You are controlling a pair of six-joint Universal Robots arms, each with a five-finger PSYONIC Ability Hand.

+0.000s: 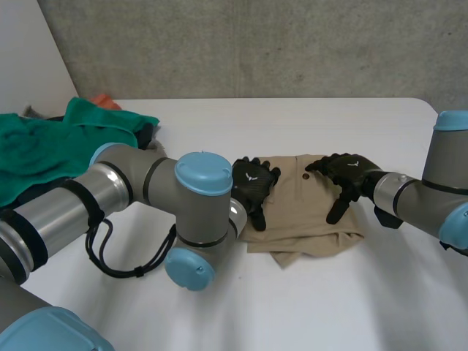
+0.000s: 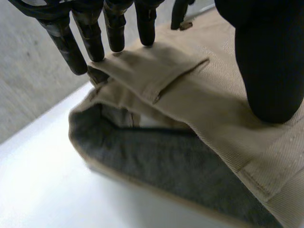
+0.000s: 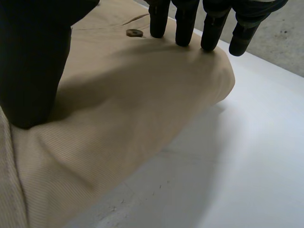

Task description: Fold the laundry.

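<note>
A tan folded garment point(image 1: 307, 219) lies in the middle of the white table point(image 1: 380, 307). My left hand point(image 1: 254, 184) rests on its left edge, fingers point(image 2: 90, 38) straight on a pocket flap and the thumb point(image 2: 270, 61) pressed flat on the tan garment point(image 2: 199, 109); its grey lining shows at the open fold. My right hand point(image 1: 345, 175) lies on the right part of the garment, fingers point(image 3: 185, 23) straight near a dark button point(image 3: 134, 33), with the thumb point(image 3: 33, 61) pressing down on the tan garment point(image 3: 133, 95). Neither hand pinches the cloth.
A pile of green laundry point(image 1: 44, 146) with a dark piece and an orange piece point(image 1: 106, 100) sits at the table's far left. My left arm's elbow point(image 1: 201, 219) stands just left of the garment. A concrete wall runs behind the table.
</note>
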